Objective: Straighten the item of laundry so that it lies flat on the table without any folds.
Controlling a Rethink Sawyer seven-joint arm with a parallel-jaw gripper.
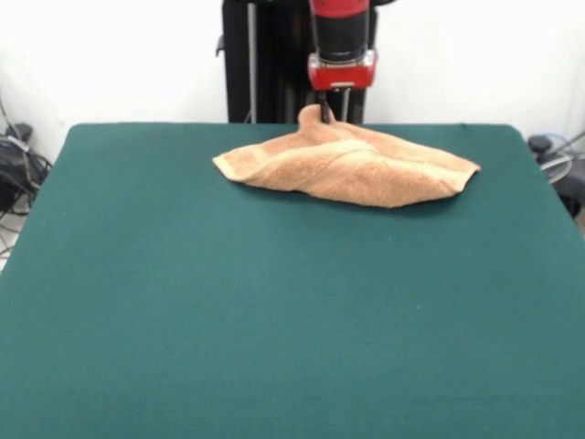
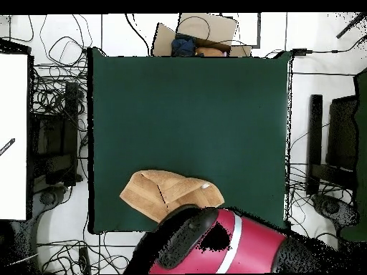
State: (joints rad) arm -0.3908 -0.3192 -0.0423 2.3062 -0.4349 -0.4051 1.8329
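Towel (image 1: 352,167): orange-tan, folded, on table (image 1: 274,311) at the robot's edge; no legible label. Front view: gripper (image 1: 329,114) pinching a raised peak of cloth. Overhead view: arm (image 2: 215,247) hides that grip; cables (image 2: 57,93) surround the table.

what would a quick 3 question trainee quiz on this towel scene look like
1. True or false: the towel lies fully flat.
2. Where does the towel sit on the table? A) by the robot's edge B) centre C) by the camera's edge
3. Which part of the towel is raised at the hand?

Key: 1 false, it is folded and bunched. 2 A. 3 a peak at its far edge, right under the hand.
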